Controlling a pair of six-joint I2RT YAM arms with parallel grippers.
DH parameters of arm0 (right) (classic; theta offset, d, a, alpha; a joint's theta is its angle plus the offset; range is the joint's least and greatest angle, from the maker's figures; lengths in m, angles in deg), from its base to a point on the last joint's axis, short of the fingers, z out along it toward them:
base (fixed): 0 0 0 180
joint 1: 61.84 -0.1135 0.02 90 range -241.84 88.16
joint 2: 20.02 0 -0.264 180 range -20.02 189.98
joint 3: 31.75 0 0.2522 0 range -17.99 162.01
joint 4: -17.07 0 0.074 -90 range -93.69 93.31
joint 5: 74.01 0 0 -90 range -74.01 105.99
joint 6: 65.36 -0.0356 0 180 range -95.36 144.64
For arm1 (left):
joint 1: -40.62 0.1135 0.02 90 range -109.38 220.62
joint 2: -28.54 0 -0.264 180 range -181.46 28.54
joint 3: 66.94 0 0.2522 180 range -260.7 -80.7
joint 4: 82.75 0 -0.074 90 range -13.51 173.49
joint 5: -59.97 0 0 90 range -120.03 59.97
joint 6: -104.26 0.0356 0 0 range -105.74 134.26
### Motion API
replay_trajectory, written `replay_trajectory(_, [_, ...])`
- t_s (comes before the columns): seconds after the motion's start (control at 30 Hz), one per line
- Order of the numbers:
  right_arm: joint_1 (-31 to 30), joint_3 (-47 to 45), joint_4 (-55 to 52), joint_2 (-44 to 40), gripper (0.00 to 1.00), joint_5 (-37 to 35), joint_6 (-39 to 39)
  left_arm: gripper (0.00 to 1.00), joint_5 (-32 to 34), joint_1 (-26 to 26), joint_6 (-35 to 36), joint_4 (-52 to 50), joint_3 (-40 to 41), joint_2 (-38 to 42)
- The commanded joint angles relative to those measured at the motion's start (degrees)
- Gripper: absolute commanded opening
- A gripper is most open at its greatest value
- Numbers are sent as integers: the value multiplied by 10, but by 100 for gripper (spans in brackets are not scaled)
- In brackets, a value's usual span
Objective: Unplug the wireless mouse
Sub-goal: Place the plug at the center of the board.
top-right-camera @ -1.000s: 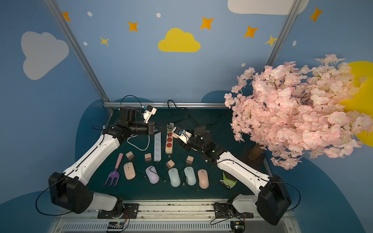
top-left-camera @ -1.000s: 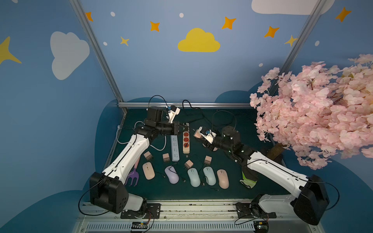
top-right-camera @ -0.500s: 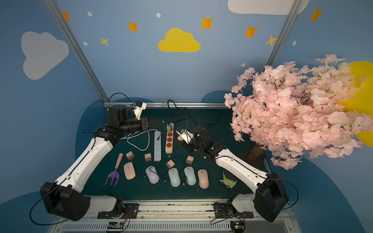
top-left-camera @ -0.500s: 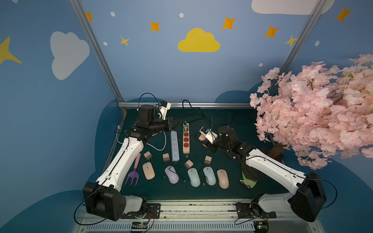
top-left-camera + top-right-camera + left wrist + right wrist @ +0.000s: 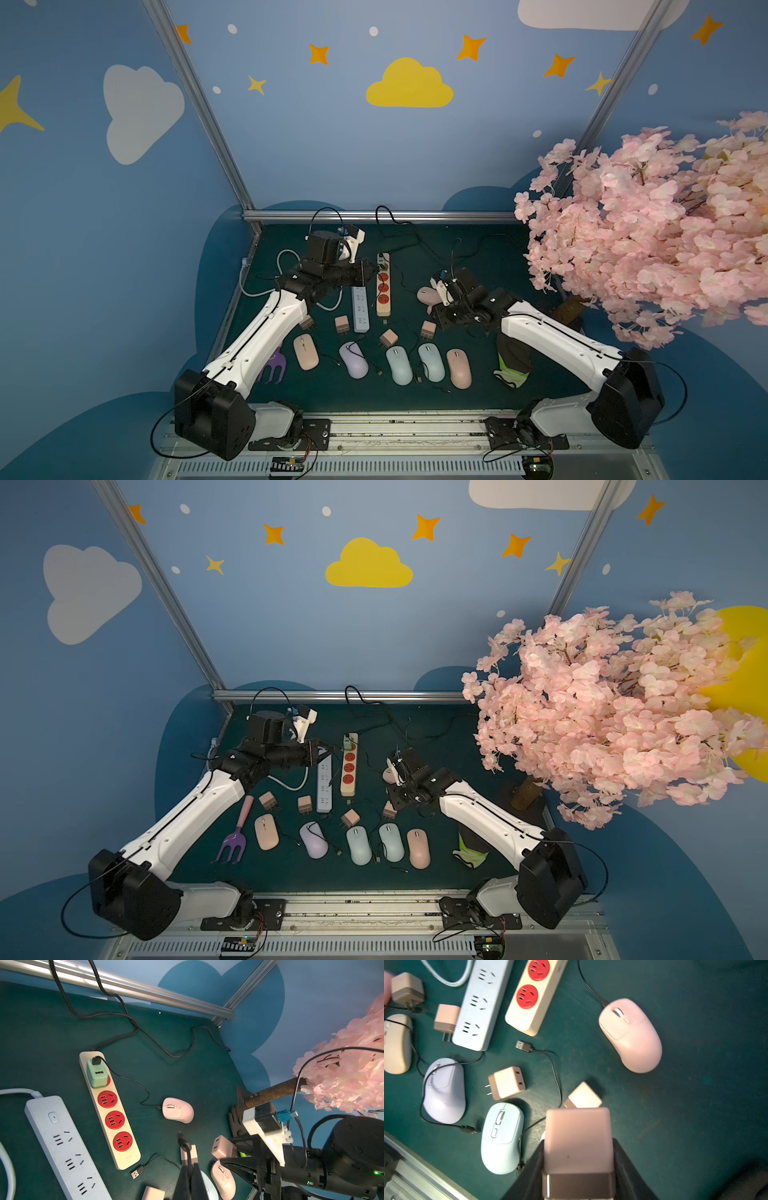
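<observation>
Lately, left claw [image 5: 189, 1166], pinching a black cable [image 5: 182, 1140], has swung back beside the red-socket strip [image 5: 124, 1160]; right claw [image 5: 578, 1144] pinches a pink adapter [image 5: 578, 1130]; pink mouse [image 5: 177, 1110], on the strip's right-arm side, stays corded to its green charger [image 5: 96, 1077]; unplugging apparently outstanding.

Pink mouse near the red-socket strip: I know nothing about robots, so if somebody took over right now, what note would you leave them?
Left hand: shut on a black cable, its plug end free.
Right hand: shut on a pink charger, ports apparently empty.
Pink mouse: lying beside the cream power strip, cabled to the green charger plugged into it.
Done: the held cable and charger are apart; whose cable it is, I cannot tell.
Left: the pink mouse's cable is still in. Probably set down what is held, then pull that plug.
</observation>
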Motion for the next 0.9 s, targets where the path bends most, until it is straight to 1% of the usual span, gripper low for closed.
replay_trajectory(0.0, [23, -15, -35, -3, 0, -14, -42, 4, 22, -30, -1, 15, 15, -13])
replay_trajectory(0.1, [35, -12, -47, 29, 0, -16, -51, 4, 29, -56, -9, 22, 27, -21])
replay_trajectory(0.2, [41, -8, -41, 62, 0, -1, -45, 4, 37, -70, -10, 26, 35, -24])
replay_trajectory(0.33, [43, 6, -45, 113, 0, -16, -52, 4, 44, -71, -12, 28, 38, -18])
replay_trajectory(0.57, [47, 18, -38, 168, 1, -25, -56, 4, 50, -71, -2, 17, 34, -17])
replay_trajectory(0.6, [48, 21, -38, 175, 5, -26, -56, 4, 50, -71, -2, 16, 35, -18])
replay_trajectory(0.63, [49, 21, -36, 180, 11, -26, -56, 4, 49, -70, -3, 16, 34, -18])
replay_trajectory(0.67, [50, 22, -34, 183, 19, -26, -56, 4, 49, -70, -3, 17, 34, -18])
replay_trajectory(0.73, [52, 22, -33, 192, 32, -23, -57, 4, 49, -70, -2, 17, 34, -19])
replay_trajectory(0.77, [52, 22, -32, 194, 41, -21, -57, 4, 50, -71, -2, 16, 35, -18])
replay_trajectory(0.8, [52, 22, -32, 196, 48, -19, -58, 4, 51, -71, -2, 16, 35, -18])
replay_trajectory(0.87, [53, 20, -32, 195, 60, -15, -59, 4, 50, -70, -1, 14, 35, -19])
